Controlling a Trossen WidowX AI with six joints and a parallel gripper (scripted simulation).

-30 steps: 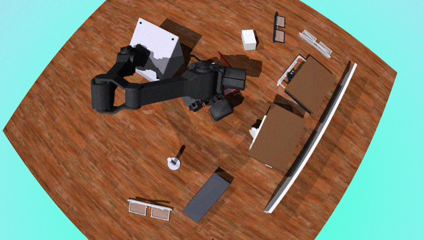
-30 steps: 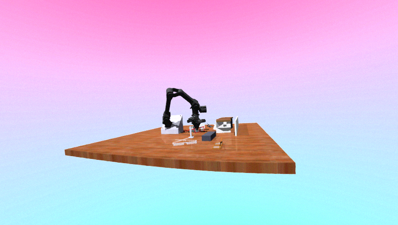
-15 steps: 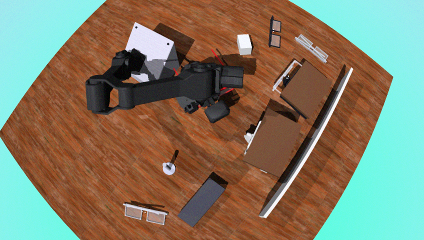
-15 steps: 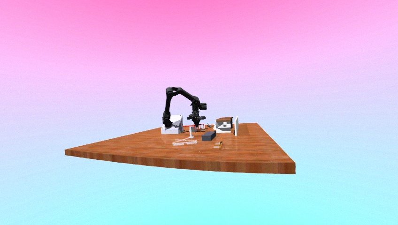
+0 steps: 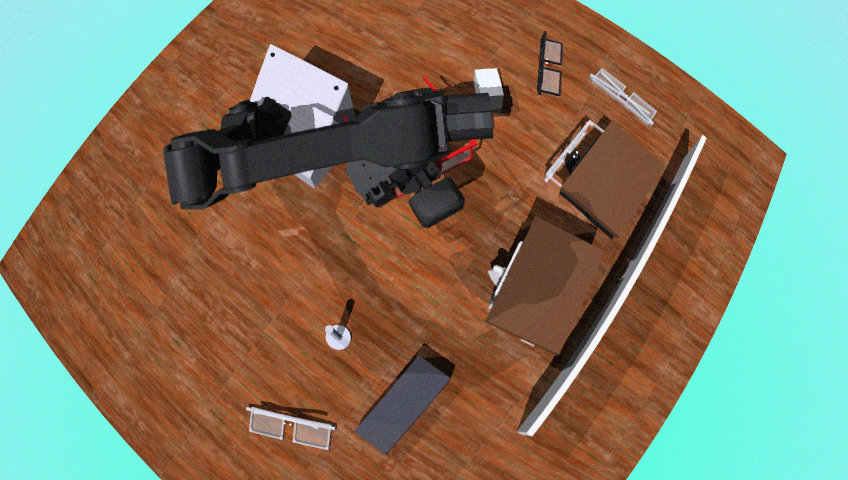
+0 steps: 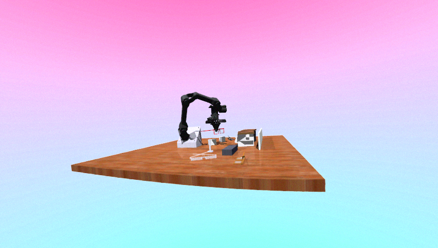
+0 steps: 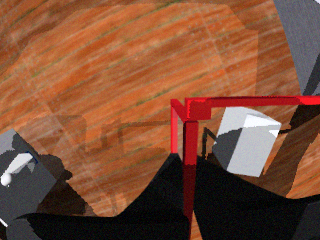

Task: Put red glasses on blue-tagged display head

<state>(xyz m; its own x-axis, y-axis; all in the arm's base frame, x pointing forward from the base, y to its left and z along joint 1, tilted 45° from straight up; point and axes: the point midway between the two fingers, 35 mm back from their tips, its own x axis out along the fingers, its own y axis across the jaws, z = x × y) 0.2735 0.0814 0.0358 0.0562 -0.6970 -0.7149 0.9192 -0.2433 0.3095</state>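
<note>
My gripper [image 6: 216,130] [image 7: 180,160] is shut on the red glasses [image 5: 458,151] [image 6: 207,130] [image 7: 250,101] and holds them above the table. A rim hangs between the fingertips, and a long red bar runs right in the wrist view. The fingertips are hidden under the arm in the top view. A head with a brown top and white nose [image 5: 541,285] stands right of centre; a grey head with a white nose and a small dark-blue patch shows at the wrist view's lower left [image 7: 25,187]. The other head [image 5: 618,178] wears white-framed glasses. I cannot tell which head bears the blue tag.
A white panel [image 6: 260,139] stands behind the heads. A white block [image 5: 488,80] and black glasses [image 5: 541,68] lie beyond the arm. A dark grey box [image 5: 404,404] [image 6: 229,150], a small white stand [image 5: 338,337] and white glasses [image 5: 249,409] are nearer the front.
</note>
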